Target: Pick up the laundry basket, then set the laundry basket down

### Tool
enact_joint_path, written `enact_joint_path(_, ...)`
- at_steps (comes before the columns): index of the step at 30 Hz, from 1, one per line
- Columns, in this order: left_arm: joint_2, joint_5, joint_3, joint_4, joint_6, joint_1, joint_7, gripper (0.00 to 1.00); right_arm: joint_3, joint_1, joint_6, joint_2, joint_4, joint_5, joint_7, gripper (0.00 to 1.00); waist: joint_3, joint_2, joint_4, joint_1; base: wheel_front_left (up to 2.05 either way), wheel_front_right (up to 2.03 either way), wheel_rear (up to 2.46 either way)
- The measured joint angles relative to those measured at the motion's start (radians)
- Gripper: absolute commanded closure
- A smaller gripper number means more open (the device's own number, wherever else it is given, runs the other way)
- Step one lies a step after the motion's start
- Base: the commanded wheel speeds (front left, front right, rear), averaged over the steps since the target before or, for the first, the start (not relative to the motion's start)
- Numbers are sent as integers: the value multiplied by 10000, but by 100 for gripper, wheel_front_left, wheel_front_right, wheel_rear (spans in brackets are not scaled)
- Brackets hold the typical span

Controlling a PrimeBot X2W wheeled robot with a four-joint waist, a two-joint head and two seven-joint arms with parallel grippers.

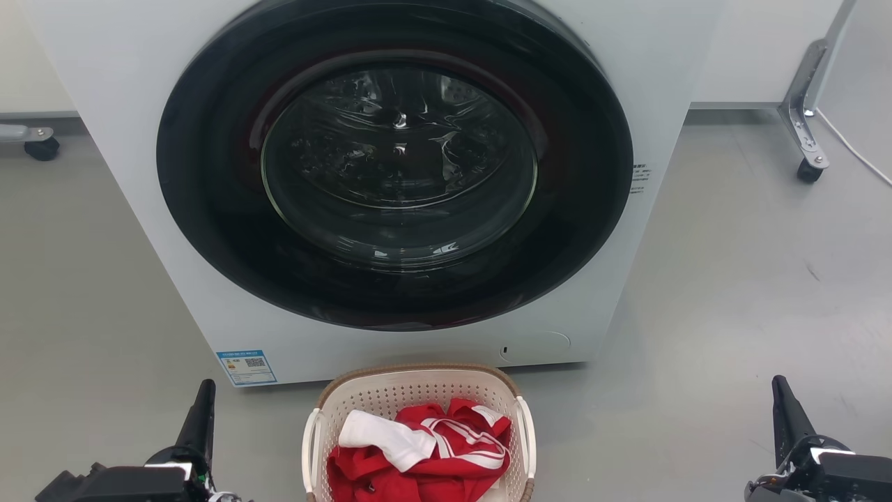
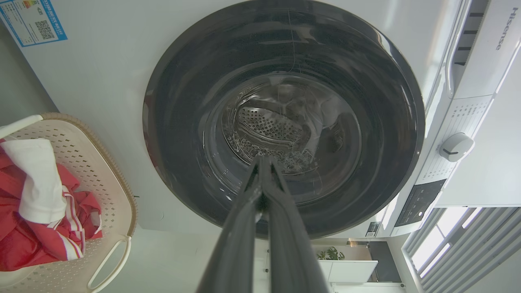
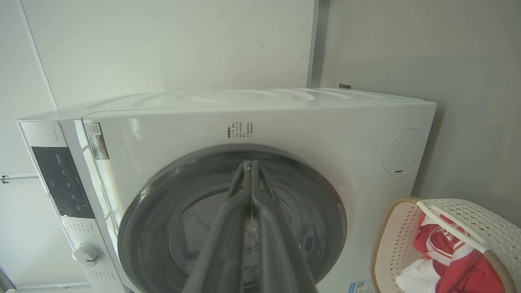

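**DESK:** Left gripper (image 1: pixel 203 403), lower left of the head view: what state?

**FIELD:** Closed on nothing. Its two dark fingers are pressed into one point, and the left wrist view shows the tips meeting. The right gripper (image 1: pixel 782 394), at lower right, is the same, closed with nothing between its fingers.

**DESK:** And the laundry basket (image 1: pixel 418 367)?

**FIELD:** Bottom centre of the head view, between the grippers, nearer the left one, well apart from both and touched by neither. It stands upright on the grey floor (image 1: pixel 732 279), its lower part cut off by the frame edge. A red garment (image 1: pixel 456 417) with white stripes is heaped inside, and a white cloth (image 1: pixel 383 434) lies across its top.

**DESK:** Beyond that?

**FIELD:** Just behind the basket is the white Hisense washing machine (image 1: pixel 118 139), the brand legible in the left wrist view. It takes up most of the upper frame. Its round dark door (image 1: pixel 397 167) is shut, with the drum visible through the glass. A blue label (image 1: pixel 245 367) sits at the lower left corner of its front. Farther back there is a black caster (image 1: pixel 808 171) on a metal leg at upper right.
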Motion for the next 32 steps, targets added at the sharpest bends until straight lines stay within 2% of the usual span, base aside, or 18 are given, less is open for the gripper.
enact_joint_path(32,0,0,0,-2,0,0,0,100,0,0,0,0,-2,2,0,100,1,0,0,1,0,0,0)
